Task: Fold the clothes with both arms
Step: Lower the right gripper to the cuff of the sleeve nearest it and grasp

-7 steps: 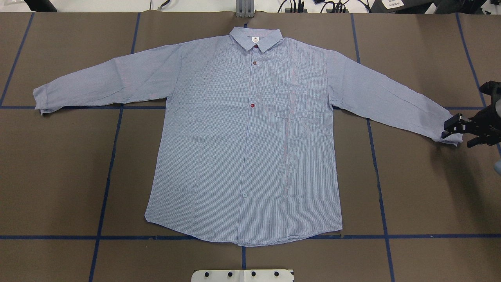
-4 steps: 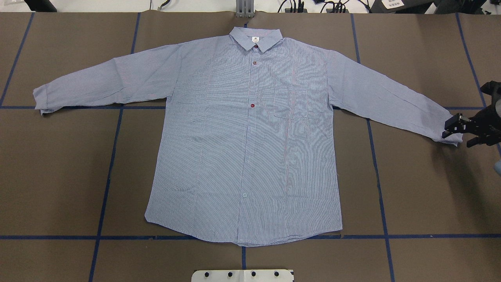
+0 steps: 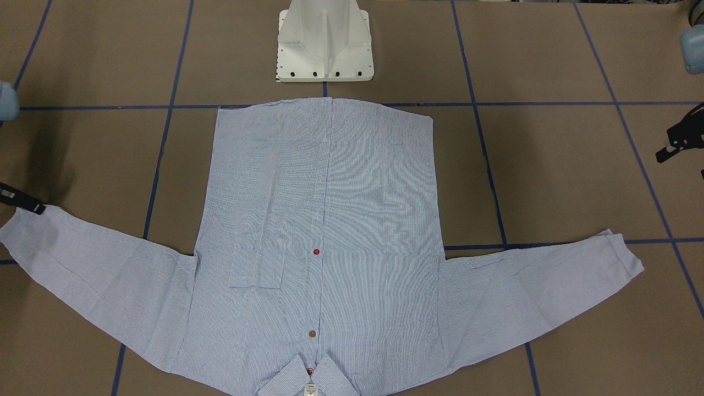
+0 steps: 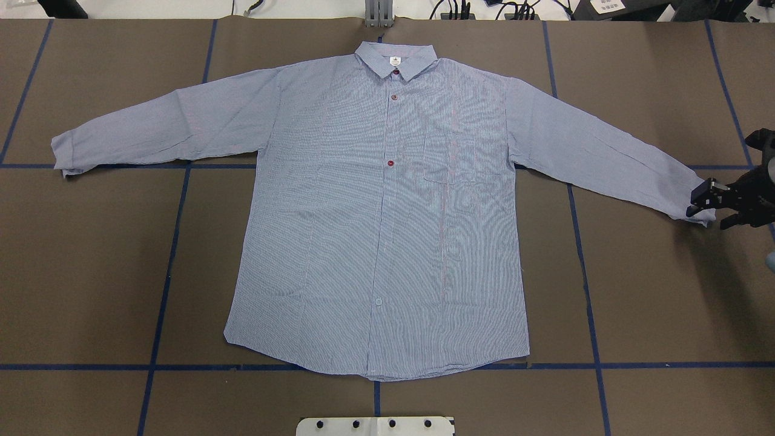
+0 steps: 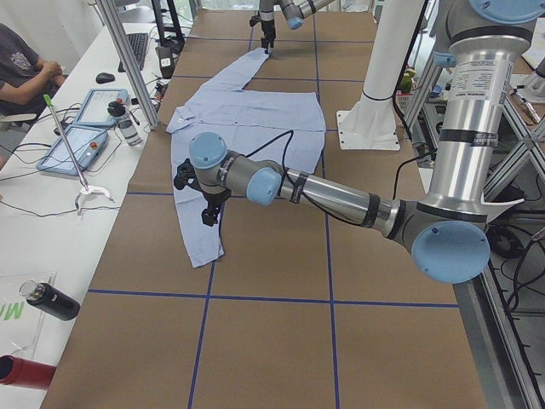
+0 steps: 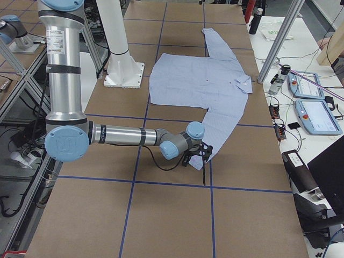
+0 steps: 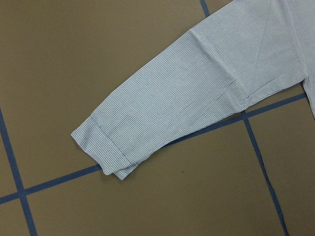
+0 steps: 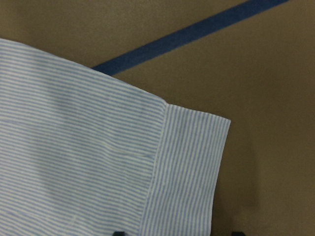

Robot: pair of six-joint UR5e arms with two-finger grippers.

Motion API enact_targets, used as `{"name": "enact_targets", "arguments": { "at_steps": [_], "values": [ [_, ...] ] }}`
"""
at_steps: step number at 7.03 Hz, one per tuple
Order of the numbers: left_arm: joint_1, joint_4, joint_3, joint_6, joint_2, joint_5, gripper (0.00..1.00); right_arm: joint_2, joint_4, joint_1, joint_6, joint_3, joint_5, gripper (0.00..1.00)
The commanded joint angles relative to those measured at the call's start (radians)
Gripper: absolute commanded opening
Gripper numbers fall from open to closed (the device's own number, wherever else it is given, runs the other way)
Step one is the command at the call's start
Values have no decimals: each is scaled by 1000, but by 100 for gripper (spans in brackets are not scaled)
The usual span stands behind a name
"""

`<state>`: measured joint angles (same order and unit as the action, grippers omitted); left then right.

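Overhead exterior view has the shirt (image 4: 375,212) spread flat and face up on the brown table (image 4: 91,272). It is buttoned, its collar (image 4: 396,60) at the far edge and its hem near the robot's base, with both sleeves flung out to the sides.

The right gripper (image 4: 699,203) is low at the far right, at the very end of the right-hand cuff (image 8: 187,172). From its wrist camera I see two dark fingertips (image 8: 118,232) set wide apart, one over the striped cloth and one beyond the cuff's edge over bare table. So its jaws are parted and grip nothing yet.

The left gripper (image 3: 679,144) hangs well above the table on the left. The left-hand cuff (image 7: 106,147) lies below it across a blue tape line (image 7: 49,182). Those jaws are parted wide.

To my eye the step in hand is taking hold of the sleeve ends. For a good pinch, I'd have the right gripper come further in over the cuff, so both layers sit between the pads rather than just the hem edge. It should then press lightly to the table before closing. The thin cloth looks likely to slide or bunch if it is nudged sideways. The left arm needs to drop squarely onto its cuff, so that both sleeves can be lifted evenly.
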<state>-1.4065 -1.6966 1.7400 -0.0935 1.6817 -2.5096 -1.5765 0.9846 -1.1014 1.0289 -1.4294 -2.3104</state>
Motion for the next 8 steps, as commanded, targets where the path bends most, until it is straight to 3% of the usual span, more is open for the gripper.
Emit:
{"name": "enact_targets", "arguments": {
  "at_steps": [1, 2, 4, 6, 8],
  "values": [
    [0, 0, 1, 0, -2, 0, 100, 0, -4, 0, 19, -3, -1, 7],
    [-2, 0, 1, 0, -2, 0, 100, 0, -4, 0, 19, -6, -1, 0],
    [-2, 0, 4, 0, -2, 0, 100, 0, -4, 0, 22, -35, -3, 0],
    [-2, 0, 6, 0, -2, 0, 100, 24, 0, 0, 22, -145, 2, 0],
    [-2, 0, 3, 0, -2, 0, 100, 212, 29, 35, 87, -141, 5, 0]
  ]
}}
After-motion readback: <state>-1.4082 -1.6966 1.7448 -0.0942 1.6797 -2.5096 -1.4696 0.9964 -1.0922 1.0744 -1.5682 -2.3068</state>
